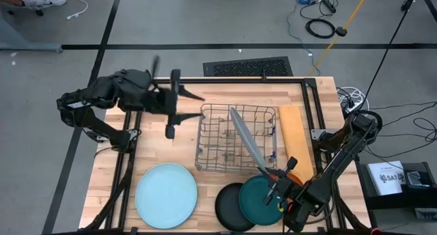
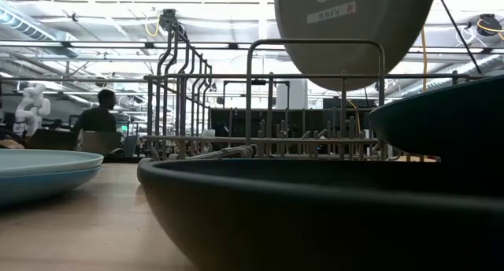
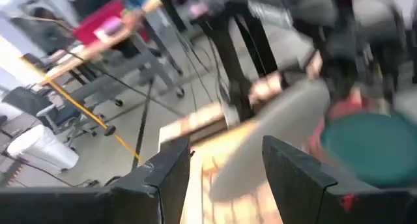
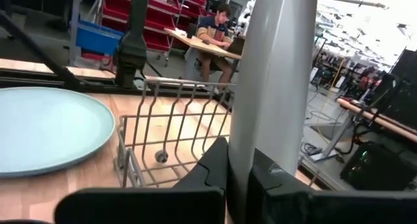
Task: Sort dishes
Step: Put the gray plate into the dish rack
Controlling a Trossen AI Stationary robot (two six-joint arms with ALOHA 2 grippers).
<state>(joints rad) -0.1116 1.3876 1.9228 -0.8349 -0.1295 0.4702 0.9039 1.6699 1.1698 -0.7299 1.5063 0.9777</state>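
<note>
High view, round grey plate (image 1: 247,141), wire rack (image 1: 218,143)

A wire dish rack (image 1: 237,138) sits mid-table, a grey round plate (image 1: 247,143) tilted over it. Near-left lies the pale blue round plate (image 1: 166,195); near-right, the dark teal plate (image 1: 259,199) overlaps the black plate (image 1: 229,206) (edges touching).

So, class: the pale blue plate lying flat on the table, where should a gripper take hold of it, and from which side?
Grip the pale blue plate by its rim, on the edge nearest the left gripper, which is open and free. It lies flat, so only the raised lip gives the fingers purchase, probably with one slid under the edge.
</note>
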